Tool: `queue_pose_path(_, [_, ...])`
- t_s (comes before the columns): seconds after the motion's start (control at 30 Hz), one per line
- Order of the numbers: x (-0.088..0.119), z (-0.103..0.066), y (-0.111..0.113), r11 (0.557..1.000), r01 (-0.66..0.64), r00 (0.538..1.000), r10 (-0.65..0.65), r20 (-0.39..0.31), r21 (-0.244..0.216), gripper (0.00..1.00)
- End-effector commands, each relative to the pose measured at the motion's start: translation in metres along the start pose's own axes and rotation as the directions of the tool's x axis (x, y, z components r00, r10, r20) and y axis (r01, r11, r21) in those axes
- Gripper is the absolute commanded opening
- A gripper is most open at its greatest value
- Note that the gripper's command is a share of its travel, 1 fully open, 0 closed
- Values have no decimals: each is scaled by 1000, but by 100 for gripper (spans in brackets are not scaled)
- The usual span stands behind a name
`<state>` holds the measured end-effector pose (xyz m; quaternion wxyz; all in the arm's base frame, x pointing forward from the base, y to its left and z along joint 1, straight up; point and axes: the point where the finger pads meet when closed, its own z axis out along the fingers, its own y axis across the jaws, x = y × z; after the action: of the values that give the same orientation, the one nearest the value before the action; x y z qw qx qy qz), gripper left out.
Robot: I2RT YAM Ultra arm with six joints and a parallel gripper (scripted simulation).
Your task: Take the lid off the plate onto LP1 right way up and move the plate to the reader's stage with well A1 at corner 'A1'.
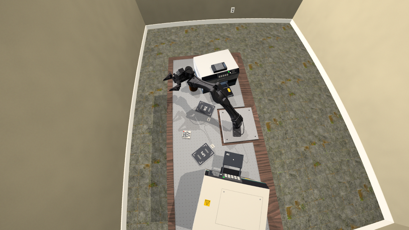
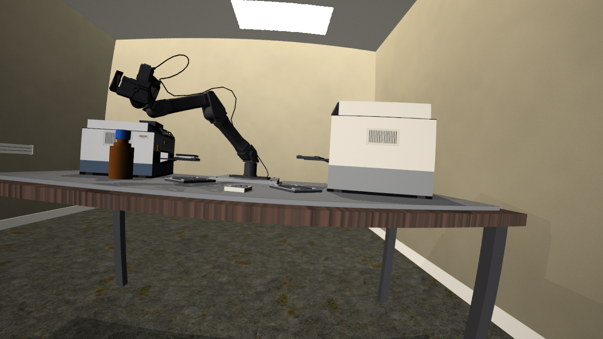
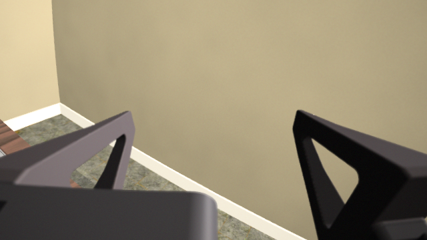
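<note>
Plate (image 1: pixel 228 90), lid seemingly on, lies on the dispenser's stage (image 1: pixel 232 94) near the surface's far end, well behind the spread, empty fingers (image 1: pixel 167 77), which point outward past the far-left edge, high above the capped bottle (image 2: pixel 120 156).

Lidded plate (image 1: pixel 228 90) with yellow label sits on dispenser's stage (image 1: pixel 232 93).
</note>
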<state>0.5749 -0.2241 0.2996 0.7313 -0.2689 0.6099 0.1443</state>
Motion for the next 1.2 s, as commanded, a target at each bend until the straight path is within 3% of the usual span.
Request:
queue_pose_path(0.0, [-24,-7,-20,996,34,999,-32,-22,86,100])
queue_pose_path(0.03, [-25,-9,-23,993,35,999,-31,-33,111,100])
queue_pose_path(0.07, [-10,-13,-23,991,-3,998,10,-57,136,100])
queue_pose_path(0.1, [-27,-13,-29,989,36,998,-29,-49,146,100])
queue_pose_path(0.27, [-16,-6,-26,991,18,999,-11,-52,135,100])
queue_pose_path(0.37, [-12,-23,-34,977,6,995,16,-102,214,100])
queue_pose_path(0.43, [-30,-27,-42,965,49,993,-19,-119,256,100])
queue_pose_path(0.5, [-30,-31,-45,960,54,991,-16,-137,276,100])
queue_pose_path(0.53, [-13,-37,-43,955,23,986,27,-165,297,100])
queue_pose_path(0.6, [-28,-42,-50,942,65,982,-2,-188,330,100])
queue_pose_path(0.67, [-15,-50,-50,930,54,972,34,-231,364,100])
queue_pose_path(0.7, [-30,-48,-53,929,81,975,1,-222,361,100])
queue_pose_path(0.73, [-30,-42,-49,933,79,976,0,-220,352,100])
queue_pose_path(0.77, [-7,-39,-50,936,49,973,34,-228,348,100])
queue_pose_path(0.9, [-7,-41,-51,935,50,973,34,-229,350,100])
queue_pose_path(0.93, [-25,-50,-51,925,80,970,14,-243,373,100])
queue_pose_path(0.97, [-10,-58,-50,918,62,961,51,-272,393,100])
queue_pose_path(1.0, [-9,-62,-50,912,70,955,56,-292,405,100])
queue_pose_path(1.07, [-26,-68,-56,896,119,947,28,-321,429,100])
queue_pose_path(1.17, [-7,-80,-51,886,107,924,78,-373,451,100])
